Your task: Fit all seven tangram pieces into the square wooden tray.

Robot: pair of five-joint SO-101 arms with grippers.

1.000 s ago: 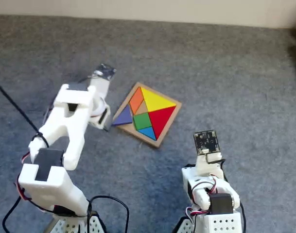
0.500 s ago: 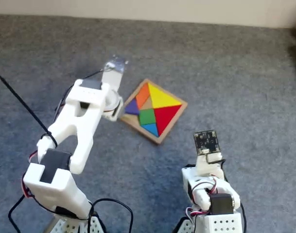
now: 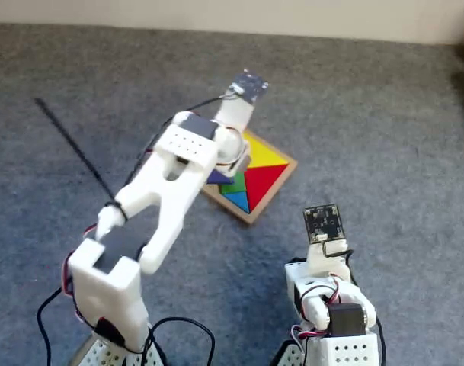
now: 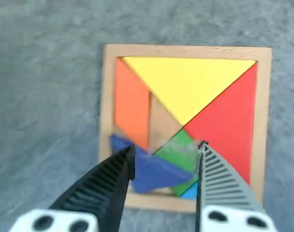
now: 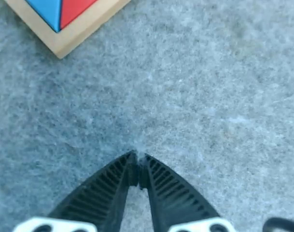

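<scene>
Tray (image 3: 250,219) sits mid-desk (image 3: 384,114), holding yellow (image 4: 185,79), red (image 4: 229,121), orange (image 4: 130,106), green (image 4: 178,145) and light-blue (image 4: 188,193) pieces. The left claw (image 4: 167,146) hangs over it, jaws wide, straddling a dark blue triangle (image 4: 151,171) lying askew over the green piece, not seated. The right claw (image 5: 138,157) is pinched closed over bare desk, near a tray corner.

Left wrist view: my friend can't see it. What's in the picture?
A dark blue triangle lies crooked across one corner of the wooden tray, under the open pincer. Yellow, red, orange and green pieces sit in the tray, around a bare gap.
</scene>
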